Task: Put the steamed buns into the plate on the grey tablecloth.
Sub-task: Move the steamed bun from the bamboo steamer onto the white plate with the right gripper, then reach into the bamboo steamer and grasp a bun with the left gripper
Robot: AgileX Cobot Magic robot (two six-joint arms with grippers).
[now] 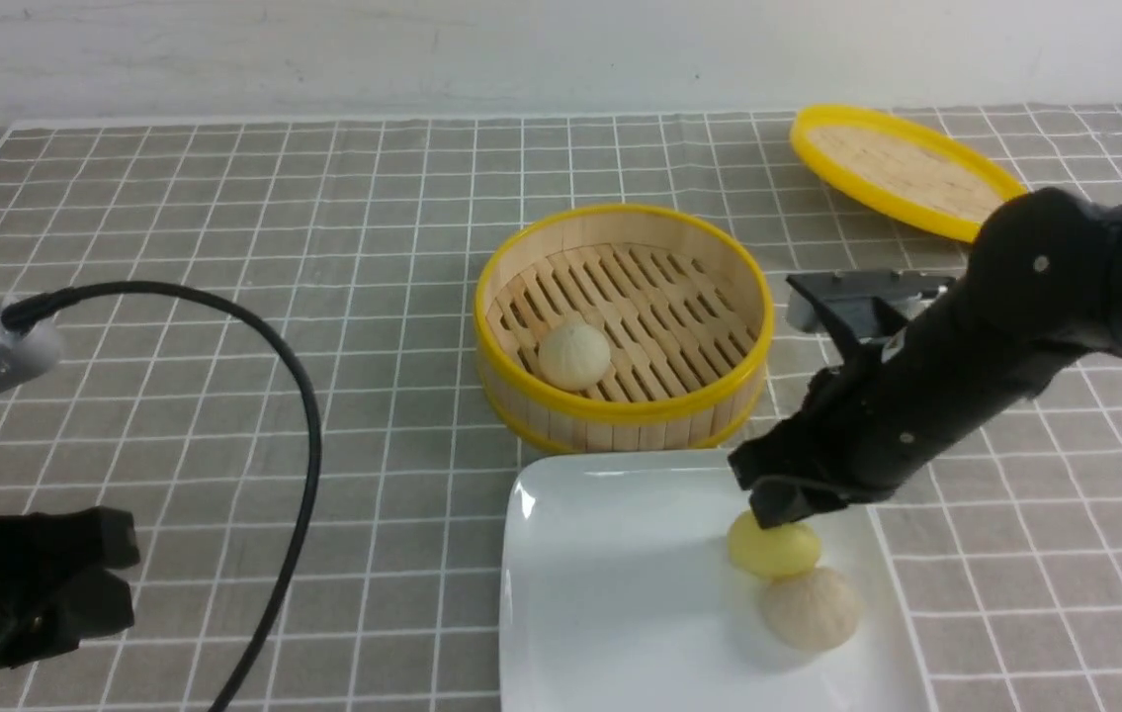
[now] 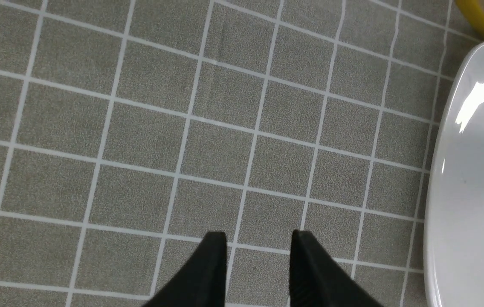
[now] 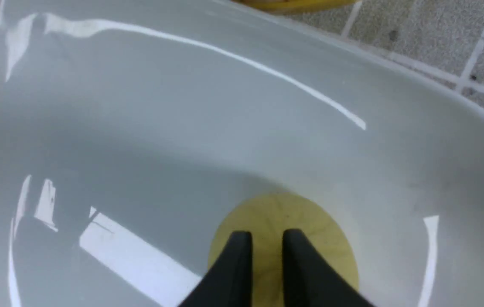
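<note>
1. Right gripper (image 3: 267, 233) - fingers slightly apart, clamping nothing - just above yellow bun (image 1: 773, 549) on plate (image 1: 600, 593); beige bun (image 1: 811, 608) beside it.
2. Left gripper (image 2: 259, 233) parted, empty, over grey tablecloth (image 1: 224, 247).
3. Third bun (image 1: 574, 353) in steamer (image 1: 620, 407) - beyond plate, forward-left of right fingers; right arm nearer.

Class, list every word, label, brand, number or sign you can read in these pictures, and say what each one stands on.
None: no text can be read in any view.
The plate, the bamboo steamer and the lid are plain.
The grey tablecloth bears only white grid lines, not signs.
</note>
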